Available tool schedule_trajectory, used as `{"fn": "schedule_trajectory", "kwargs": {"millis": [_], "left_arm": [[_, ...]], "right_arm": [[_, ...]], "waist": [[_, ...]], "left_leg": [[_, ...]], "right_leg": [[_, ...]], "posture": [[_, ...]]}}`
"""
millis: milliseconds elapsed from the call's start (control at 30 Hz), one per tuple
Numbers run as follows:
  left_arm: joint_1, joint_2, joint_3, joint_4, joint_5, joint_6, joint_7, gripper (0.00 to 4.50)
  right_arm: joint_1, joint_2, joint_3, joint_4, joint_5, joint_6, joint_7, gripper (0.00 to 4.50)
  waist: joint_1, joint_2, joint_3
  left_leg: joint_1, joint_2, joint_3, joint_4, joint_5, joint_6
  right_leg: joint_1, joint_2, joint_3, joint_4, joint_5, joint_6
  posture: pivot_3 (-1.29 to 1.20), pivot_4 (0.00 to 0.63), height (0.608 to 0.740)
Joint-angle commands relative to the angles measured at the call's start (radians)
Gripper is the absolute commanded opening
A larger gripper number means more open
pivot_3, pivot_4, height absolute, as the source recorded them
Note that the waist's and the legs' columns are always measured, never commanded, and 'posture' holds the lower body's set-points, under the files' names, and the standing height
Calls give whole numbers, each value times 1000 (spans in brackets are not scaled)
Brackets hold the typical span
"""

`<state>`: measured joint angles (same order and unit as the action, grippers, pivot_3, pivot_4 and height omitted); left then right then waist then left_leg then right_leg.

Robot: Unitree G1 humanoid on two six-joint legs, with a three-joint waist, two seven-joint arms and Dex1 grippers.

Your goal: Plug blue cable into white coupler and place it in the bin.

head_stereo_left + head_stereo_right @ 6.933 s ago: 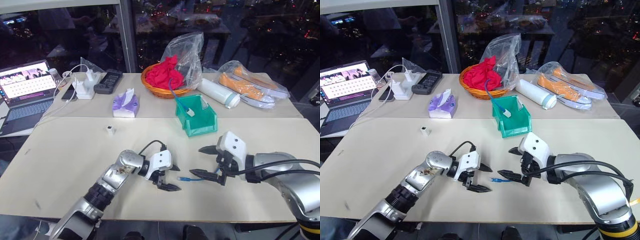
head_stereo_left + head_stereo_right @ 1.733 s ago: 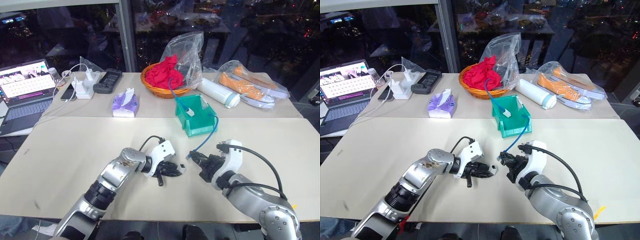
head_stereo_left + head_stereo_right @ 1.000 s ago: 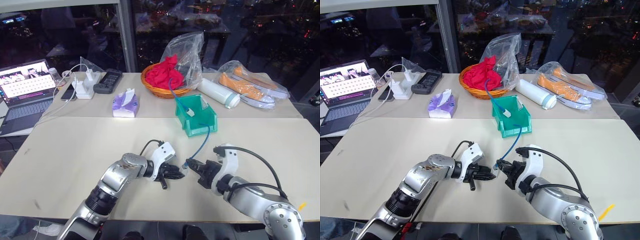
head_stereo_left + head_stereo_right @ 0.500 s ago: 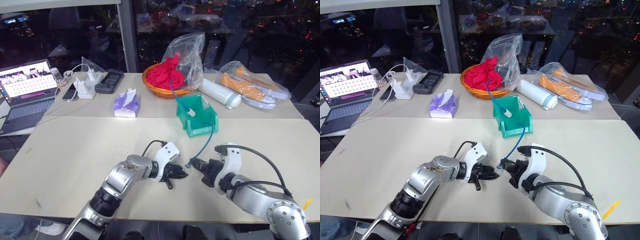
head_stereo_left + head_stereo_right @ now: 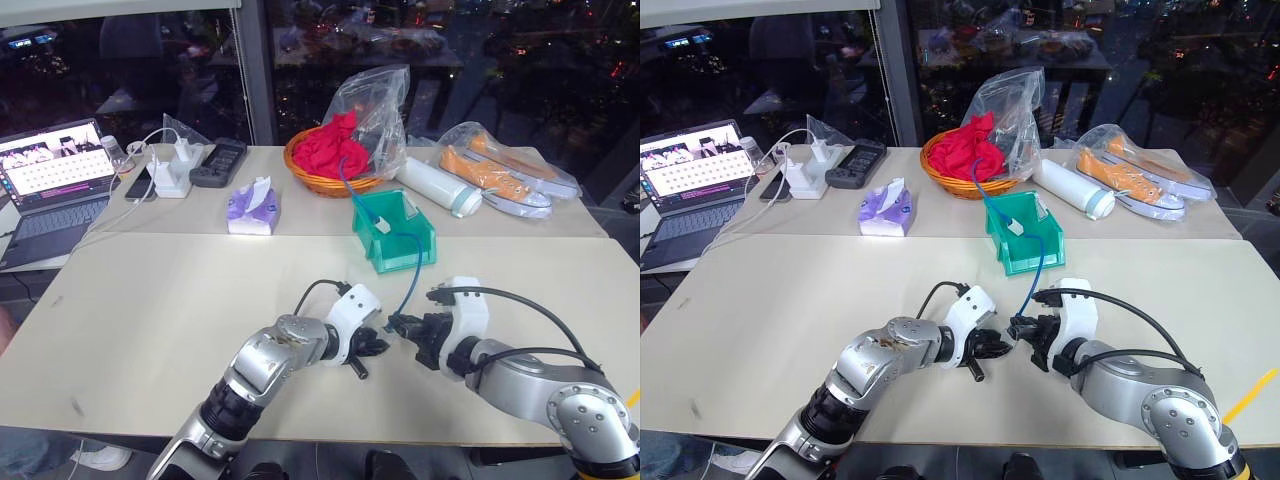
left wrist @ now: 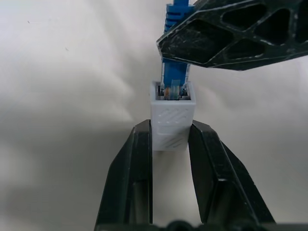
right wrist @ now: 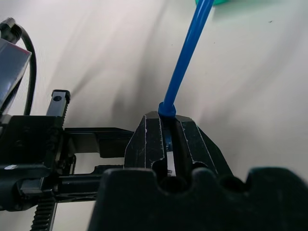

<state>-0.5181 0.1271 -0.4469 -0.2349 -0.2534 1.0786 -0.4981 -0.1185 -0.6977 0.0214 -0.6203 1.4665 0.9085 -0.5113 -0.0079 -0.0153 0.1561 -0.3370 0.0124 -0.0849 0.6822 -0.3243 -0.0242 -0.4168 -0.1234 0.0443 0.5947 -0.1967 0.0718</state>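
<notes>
step: mating, blue cable [image 6: 174, 72] plug entering white coupler [image 6: 173, 120]
left gripper [image 6: 170, 144]: fingers clamped on coupler
right gripper [image 7: 166, 132]: fingers clamped on cable
next: push home, then bin [image 5: 400, 245]

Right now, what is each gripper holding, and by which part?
The left gripper pinches the white coupler by its rear sides. The right gripper clamps the blue cable just behind its plug, which sits at the coupler's socket.

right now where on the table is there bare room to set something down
Bare room: the table between the laptop and the left gripper, and right of the bin. Crowded: the far edge, tissue pack to shoes.
</notes>
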Motion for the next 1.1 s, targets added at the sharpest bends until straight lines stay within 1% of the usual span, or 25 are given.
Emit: {"fn": "schedule_trajectory", "kwargs": {"millis": [33, 167, 200, 300, 567, 667, 767, 867, 933, 1000, 1100], "left_arm": [[-13, -17, 46, -42, -5, 23, 41, 604], [-13, -13, 51, -49, -16, 34, 46, 604], [-13, -11, 50, -50, -18, 36, 47, 604], [-12, -3, 51, -57, -25, 43, 43, 604], [-22, -1, 44, -45, -41, 35, 39, 604], [-25, -5, 39, -40, -38, 28, 42, 604], [-26, -7, 29, -38, -29, 15, 49, 604], [-24, -4, 25, -41, -24, 8, 57, 604], [-23, -3, 24, -43, -26, 7, 60, 604], [-22, -2, 25, -42, -28, 7, 62, 604], [-18, 6, 27, -44, -33, 4, 53, 604]], "right_arm": [[81, -10, 61, -10, -2, 61, 33, 0], [158, -24, 74, 28, -106, 75, 122, 0], [167, -24, 76, 33, -128, 77, 139, 0], [169, -15, 82, 36, -167, 87, 188, 0], [158, -3, 86, 67, -221, 119, 274, 0], [155, 15, 87, 103, -227, 126, 298, 0], [156, 42, 79, 149, -212, 140, 307, 0], [167, 37, 64, 155, -188, 162, 318, 0], [165, 28, 58, 153, -181, 167, 325, 0], [154, 23, 51, 153, -180, 165, 330, 0], [105, 58, 5, 152, -175, 100, 321, 0]], "waist": [[1, 0, 0], [4, -1, -1], [3, -1, -2], [3, -2, -3], [-2, -3, -6], [-3, -4, -8], [-4, -8, -11], [-5, -9, -12], [-5, -9, -12], [-5, -9, -12], [-5, -9, -12]], "left_leg": [[0, 0, 0, 0, 0, 0], [1, 0, 0, 0, 0, 1], [1, 0, 0, -1, -1, 2], [7, 0, 0, -1, -3, 4], [9, 0, 0, -2, -3, 5], [10, 0, 0, -3, -3, 5], [11, 0, 0, -4, -3, 5], [18, 0, 0, -5, -3, 5], [19, 0, -1, -5, -4, 6], [19, 0, -1, -5, -4, 6], [19, 0, -1, -5, -4, 6]], "right_leg": [[1, 0, 0, 0, 0, 0], [3, 0, 0, -1, 0, 0], [7, 0, -1, -1, -1, 0], [14, 0, -1, -2, -4, 1], [14, 0, -1, -1, -5, 0], [15, 0, -1, -1, -5, 0], [15, 0, -1, -1, -6, 0], [23, 0, -1, -1, -8, 0], [25, 0, -1, -1, -10, 0], [25, 0, -1, -1, -11, 0], [25, 0, -1, -1, -11, 1]], "posture": [[0, 150, 740], [0, 150, 740], [0, 150, 740], [0, 150, 740], [0, 150, 740], [0, 150, 740], [0, 150, 740], [0, 150, 740], [0, 150, 740], [0, 150, 740], [0, 150, 740]]}}
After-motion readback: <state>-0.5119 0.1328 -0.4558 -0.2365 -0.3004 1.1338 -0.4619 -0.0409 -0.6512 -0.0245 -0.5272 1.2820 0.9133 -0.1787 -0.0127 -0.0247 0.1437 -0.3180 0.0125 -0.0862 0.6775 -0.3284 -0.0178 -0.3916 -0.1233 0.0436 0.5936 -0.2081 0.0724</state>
